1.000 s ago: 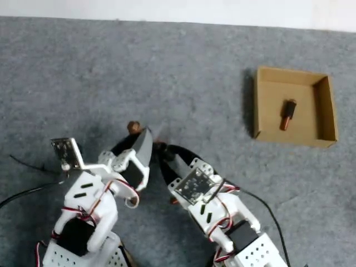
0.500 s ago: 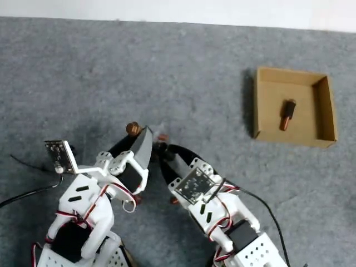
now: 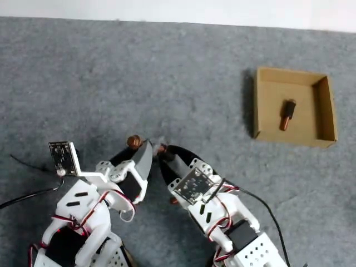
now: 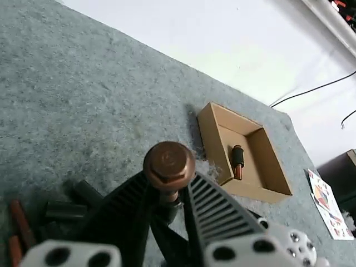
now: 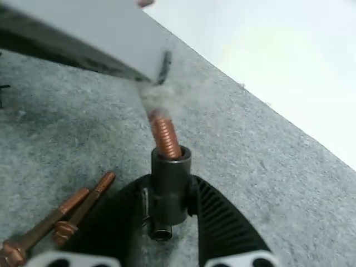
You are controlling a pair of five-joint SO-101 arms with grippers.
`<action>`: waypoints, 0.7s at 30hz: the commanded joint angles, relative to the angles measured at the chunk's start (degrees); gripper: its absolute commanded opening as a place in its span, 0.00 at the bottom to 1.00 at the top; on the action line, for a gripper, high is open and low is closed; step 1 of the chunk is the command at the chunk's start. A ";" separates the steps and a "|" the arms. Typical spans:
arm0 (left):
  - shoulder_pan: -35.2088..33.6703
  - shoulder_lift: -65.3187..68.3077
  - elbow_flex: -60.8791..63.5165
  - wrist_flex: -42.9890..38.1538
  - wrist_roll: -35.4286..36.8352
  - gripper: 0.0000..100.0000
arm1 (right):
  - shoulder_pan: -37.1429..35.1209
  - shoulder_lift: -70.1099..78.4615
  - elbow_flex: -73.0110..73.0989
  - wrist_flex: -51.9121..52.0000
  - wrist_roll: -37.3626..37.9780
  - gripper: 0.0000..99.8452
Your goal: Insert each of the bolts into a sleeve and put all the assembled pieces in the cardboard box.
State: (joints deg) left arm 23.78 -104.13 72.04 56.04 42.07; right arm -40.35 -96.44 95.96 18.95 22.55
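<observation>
Between the two arms, the left end effector (image 4: 169, 196) is clamped on a copper bolt (image 4: 168, 162), just under its head. The right end effector (image 5: 168, 190) is clamped on a black sleeve (image 5: 171, 172). The bolt's tip pokes into the sleeve's open end. Two loose bolts (image 5: 83, 208) lie on the gray counter (image 3: 167, 67) just beside the right end effector. Well away from both, one finished piece (image 3: 287, 114) lies in the cardboard box (image 3: 272, 105).

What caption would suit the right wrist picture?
Right end effector grips a black sleeve, threaded tip of a copper bolt in its opening.
</observation>
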 commanded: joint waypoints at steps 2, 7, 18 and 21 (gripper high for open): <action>4.35 -0.13 1.54 0.79 0.09 0.01 | 0.92 0.22 6.29 -2.15 0.35 0.00; 4.35 -0.04 3.56 0.70 -2.73 0.01 | 0.92 0.22 6.29 -2.15 0.35 0.00; 2.33 0.31 14.11 -10.90 -5.54 0.01 | 0.66 0.22 6.29 -2.07 0.35 0.00; -0.57 0.31 14.37 -12.04 -4.04 0.01 | 0.66 0.22 6.29 -2.07 0.35 0.00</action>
State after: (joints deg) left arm 26.24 -104.22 85.76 46.11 36.88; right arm -40.18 -95.65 95.96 19.03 22.64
